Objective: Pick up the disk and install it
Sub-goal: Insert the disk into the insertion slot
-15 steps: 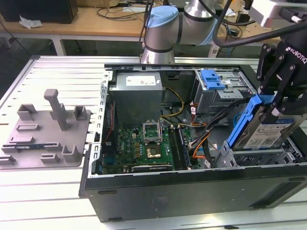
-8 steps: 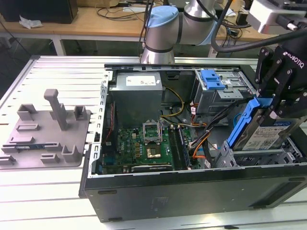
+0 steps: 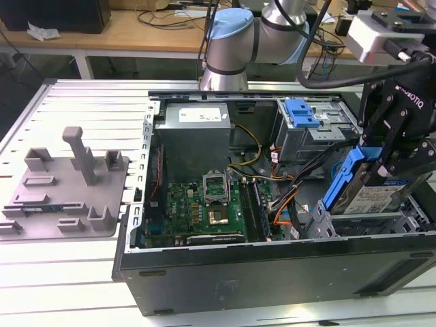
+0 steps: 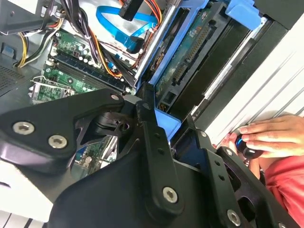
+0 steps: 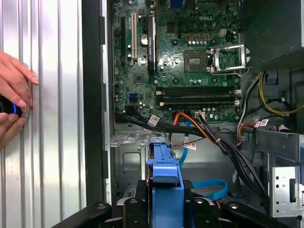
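The gripper [image 3: 390, 162] is clamped on the disk [image 3: 373, 196], holding it tilted over the bay [image 3: 320, 222] at the exterior view's right end of the case [image 3: 272, 279]

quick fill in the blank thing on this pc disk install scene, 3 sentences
1. The jaws are shut on the disk, whose carrier bracket is ____.
2. The grey fixture tray lies to the exterior view's ____ of the computer case.
3. In the first wrist view, a person's ____ rests on the ribbed table.

Missing words: blue; left; hand
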Controlling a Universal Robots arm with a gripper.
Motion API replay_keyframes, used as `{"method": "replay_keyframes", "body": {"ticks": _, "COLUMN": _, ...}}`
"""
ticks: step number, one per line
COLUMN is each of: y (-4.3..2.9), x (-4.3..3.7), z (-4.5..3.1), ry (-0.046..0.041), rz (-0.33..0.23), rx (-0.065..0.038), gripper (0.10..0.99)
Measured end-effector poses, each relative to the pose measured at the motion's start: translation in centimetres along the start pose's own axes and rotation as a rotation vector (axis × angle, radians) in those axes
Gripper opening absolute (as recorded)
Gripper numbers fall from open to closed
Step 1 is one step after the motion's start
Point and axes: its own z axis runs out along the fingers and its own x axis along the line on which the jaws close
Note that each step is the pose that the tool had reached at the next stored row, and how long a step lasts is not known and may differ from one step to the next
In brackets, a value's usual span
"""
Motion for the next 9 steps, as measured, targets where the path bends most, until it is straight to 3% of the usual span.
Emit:
{"method": "replay_keyframes", "body": {"ticks": 3, "y": 0.00, "x": 0.01, "z": 0.34, "ry": 0.0001, "rz": 0.000, "rx": 0.000, "gripper": 0.376}}
{"method": "replay_keyframes", "body": {"ticks": 6, "y": 0.00, "x": 0.02, "z": 0.42, "ry": 0.0003, "rz": 0.000, "rx": 0.000, "gripper": 0.561}}
{"method": "replay_keyframes", "body": {"ticks": 9, "y": 0.00, "x": 0.02, "z": 0.44, "ry": 0.0001, "rz": 0.000, "rx": -0.001, "gripper": 0.561}}
